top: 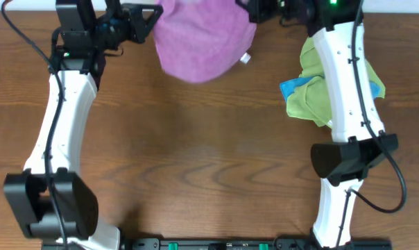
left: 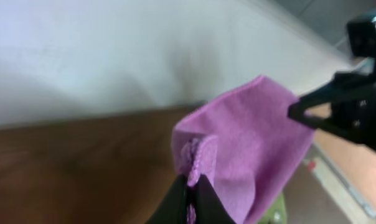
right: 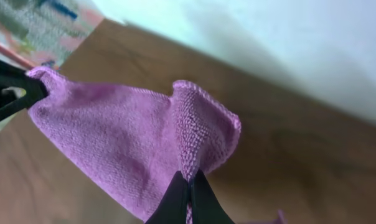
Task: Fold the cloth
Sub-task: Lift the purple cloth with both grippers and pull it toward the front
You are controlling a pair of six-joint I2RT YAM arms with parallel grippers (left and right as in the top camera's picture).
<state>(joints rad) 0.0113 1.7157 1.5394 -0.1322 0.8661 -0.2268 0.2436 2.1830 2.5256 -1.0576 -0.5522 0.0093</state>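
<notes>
The lilac-purple cloth (top: 204, 38) hangs stretched between both grippers at the far edge of the table, its lower part sagging toward the wood. My left gripper (top: 152, 15) is shut on the cloth's left corner; in the left wrist view the cloth (left: 250, 143) is pinched between the black fingertips of that gripper (left: 193, 186). My right gripper (top: 251, 10) is shut on the right corner; the right wrist view shows the cloth (right: 126, 137) bunched into the closed jaws of that gripper (right: 189, 183), with the other arm's fingers (right: 17, 93) holding the far corner.
A heap of lime-green cloths with a blue cloth (top: 296, 87) tucked in lies at the right (top: 310, 97), partly under the right arm (top: 345, 76). A white wall runs behind the table's far edge (left: 113, 56). Bare wooden tabletop (top: 195, 153) fills the middle and front.
</notes>
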